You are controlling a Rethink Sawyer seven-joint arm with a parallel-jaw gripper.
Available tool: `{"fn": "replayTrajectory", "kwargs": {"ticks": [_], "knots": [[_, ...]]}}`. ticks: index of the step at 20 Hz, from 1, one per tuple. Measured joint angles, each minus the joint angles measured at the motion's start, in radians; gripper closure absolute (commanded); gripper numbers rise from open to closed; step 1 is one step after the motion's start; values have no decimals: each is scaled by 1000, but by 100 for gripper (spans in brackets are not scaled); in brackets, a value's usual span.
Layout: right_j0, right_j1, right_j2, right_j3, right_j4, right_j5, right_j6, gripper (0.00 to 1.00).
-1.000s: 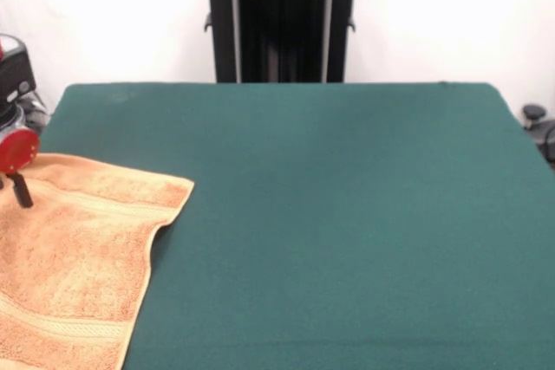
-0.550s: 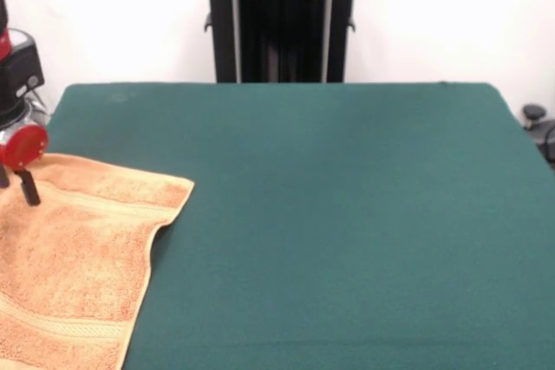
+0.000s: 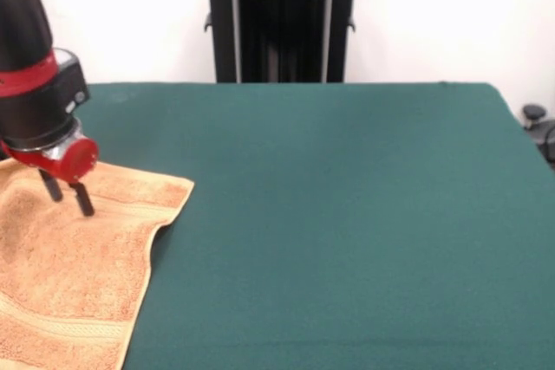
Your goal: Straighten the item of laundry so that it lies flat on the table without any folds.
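Note:
The item of laundry [image 3: 74, 275], an orange-tan terry towel with a woven band near its lower edge, lies at the left front of the dark green table [image 3: 347, 214] and runs off the picture's left and bottom edges. Its right edge curls slightly near the far corner. My gripper [image 3: 68, 194] hangs from the red and black arm over the towel's far part. Its two dark fingers are open with a small gap and nothing between them, tips just above or at the cloth.
A black pedestal column [image 3: 282, 19] stands behind the table's far edge. A dark knob-like object [image 3: 536, 119] sits off the table's right side. The green top stretches to the right of the towel.
The arm has swung in from the left edge toward the right, so more of it shows. The gripper now hangs further over the towel. The towel has not moved.

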Motion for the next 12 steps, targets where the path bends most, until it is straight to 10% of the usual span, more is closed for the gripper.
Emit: {"fn": "replayTrajectory", "kwargs": {"ticks": [12], "knots": [[-111, 16, 133, 40, 9, -12, 0, 0]]}}
